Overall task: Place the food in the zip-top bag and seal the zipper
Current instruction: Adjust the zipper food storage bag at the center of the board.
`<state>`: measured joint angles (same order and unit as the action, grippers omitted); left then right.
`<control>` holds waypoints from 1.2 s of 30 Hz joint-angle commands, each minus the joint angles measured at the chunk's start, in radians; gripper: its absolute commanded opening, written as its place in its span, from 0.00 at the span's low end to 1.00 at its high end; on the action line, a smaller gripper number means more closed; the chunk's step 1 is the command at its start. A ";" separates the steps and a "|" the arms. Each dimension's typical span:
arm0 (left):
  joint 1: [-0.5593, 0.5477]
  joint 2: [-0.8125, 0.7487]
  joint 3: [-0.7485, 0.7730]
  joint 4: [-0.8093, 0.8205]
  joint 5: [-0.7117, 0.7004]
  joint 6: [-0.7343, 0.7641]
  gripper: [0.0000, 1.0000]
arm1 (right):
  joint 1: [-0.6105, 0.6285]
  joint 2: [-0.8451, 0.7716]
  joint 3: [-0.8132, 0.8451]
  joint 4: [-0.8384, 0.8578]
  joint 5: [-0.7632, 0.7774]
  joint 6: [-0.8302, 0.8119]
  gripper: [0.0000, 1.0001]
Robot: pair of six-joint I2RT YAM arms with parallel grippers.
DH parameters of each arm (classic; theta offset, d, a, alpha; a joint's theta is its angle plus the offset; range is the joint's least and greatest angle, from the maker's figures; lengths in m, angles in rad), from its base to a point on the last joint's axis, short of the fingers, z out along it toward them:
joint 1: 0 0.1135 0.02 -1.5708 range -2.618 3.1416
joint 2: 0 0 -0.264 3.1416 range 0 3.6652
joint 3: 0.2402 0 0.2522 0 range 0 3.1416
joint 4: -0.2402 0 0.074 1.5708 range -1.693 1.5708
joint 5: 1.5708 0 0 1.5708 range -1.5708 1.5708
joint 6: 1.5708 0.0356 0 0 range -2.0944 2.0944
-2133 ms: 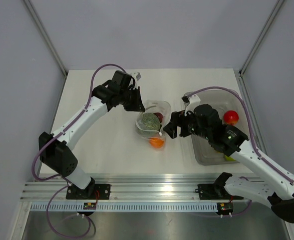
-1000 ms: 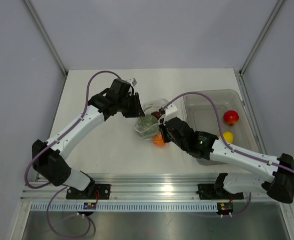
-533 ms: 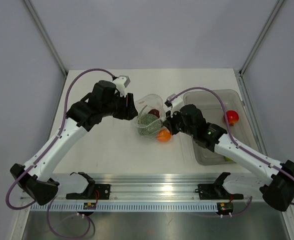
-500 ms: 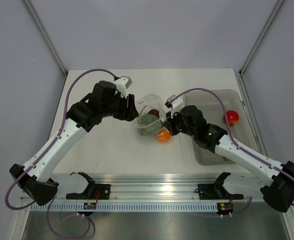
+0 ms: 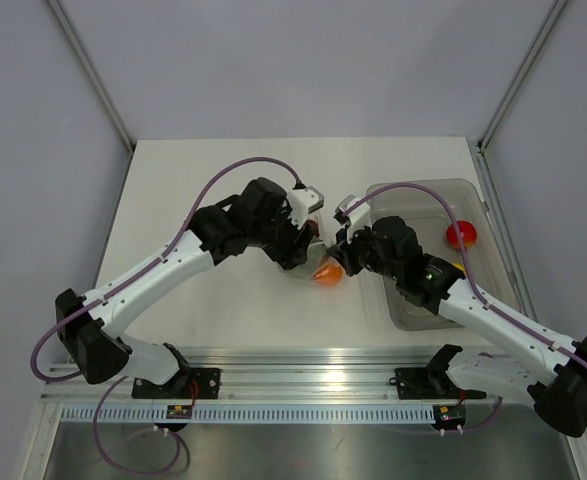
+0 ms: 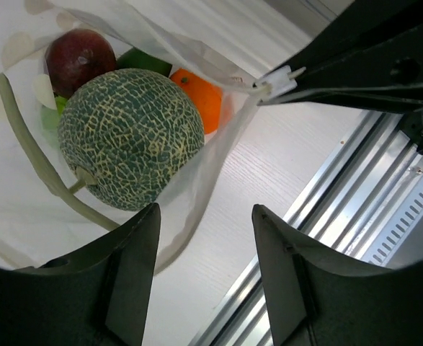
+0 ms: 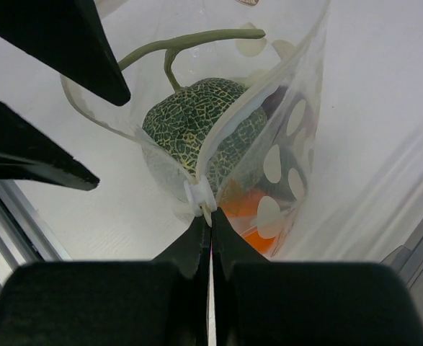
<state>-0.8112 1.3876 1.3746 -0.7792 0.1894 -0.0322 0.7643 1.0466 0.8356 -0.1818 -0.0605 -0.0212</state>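
Observation:
The zip-top bag [image 7: 297, 137], clear with white dots, sits mid-table with the food inside: a netted melon [image 6: 130, 137], a dark red plum [image 6: 79, 58], an orange [image 6: 200, 97] and a green piece [image 6: 143, 61]. My right gripper [image 7: 210, 216] is shut on the white tab at the end of the zipper [image 7: 241, 115], at the bag's near right corner [image 5: 338, 250]. My left gripper [image 6: 205, 210] hangs open above the bag [image 5: 306, 238], with the bag's edge and table showing between its fingers. The bag's mouth gapes around the melon. In the top view the left gripper hides most of the bag.
A grey translucent tub [image 5: 428, 305] stands to the right, with a red fruit [image 5: 461, 235] and a yellow one [image 5: 456, 268] in it. The aluminium rail [image 5: 313, 385] runs along the near table edge. The right forearm crosses over the tub.
The left gripper has opened wider and moved toward the near table edge, over the bag. The right gripper has closed on the zipper tab, barely moved.

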 commanded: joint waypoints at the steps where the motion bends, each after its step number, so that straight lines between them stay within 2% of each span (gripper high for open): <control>1: -0.003 0.005 -0.003 0.087 -0.031 0.066 0.56 | -0.016 -0.022 0.030 0.013 -0.062 -0.028 0.00; 2: -0.003 0.014 0.004 0.087 -0.025 0.069 0.54 | -0.020 -0.020 0.036 0.002 -0.070 -0.029 0.00; 5: -0.003 0.033 0.011 0.092 0.004 0.074 0.30 | -0.037 -0.026 0.045 -0.001 -0.062 -0.028 0.00; 7: -0.003 0.034 0.017 0.087 0.013 0.061 0.00 | -0.046 -0.033 0.051 -0.001 -0.059 -0.026 0.02; 9: -0.003 0.021 0.015 0.096 0.024 0.042 0.00 | -0.056 -0.037 0.060 -0.005 -0.059 -0.028 0.14; 12: -0.002 0.011 0.020 0.115 0.021 -0.013 0.00 | -0.056 -0.045 0.079 -0.028 -0.093 -0.036 0.43; 17: 0.000 0.040 0.057 0.118 0.024 -0.104 0.00 | -0.056 -0.080 0.065 -0.027 -0.075 -0.011 0.50; 24: 0.000 0.034 0.049 0.149 0.001 -0.176 0.00 | -0.059 -0.213 0.002 -0.010 0.024 0.006 0.54; 29: 0.000 0.034 0.043 0.150 -0.008 -0.173 0.00 | -0.066 -0.169 0.007 -0.057 -0.035 0.003 0.56; 36: 0.001 0.030 0.041 0.146 -0.004 -0.175 0.00 | -0.140 -0.082 0.005 -0.010 -0.153 0.015 0.57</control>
<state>-0.8108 1.4307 1.3872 -0.6857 0.1871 -0.1932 0.6598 0.9474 0.8349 -0.2298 -0.1394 -0.0196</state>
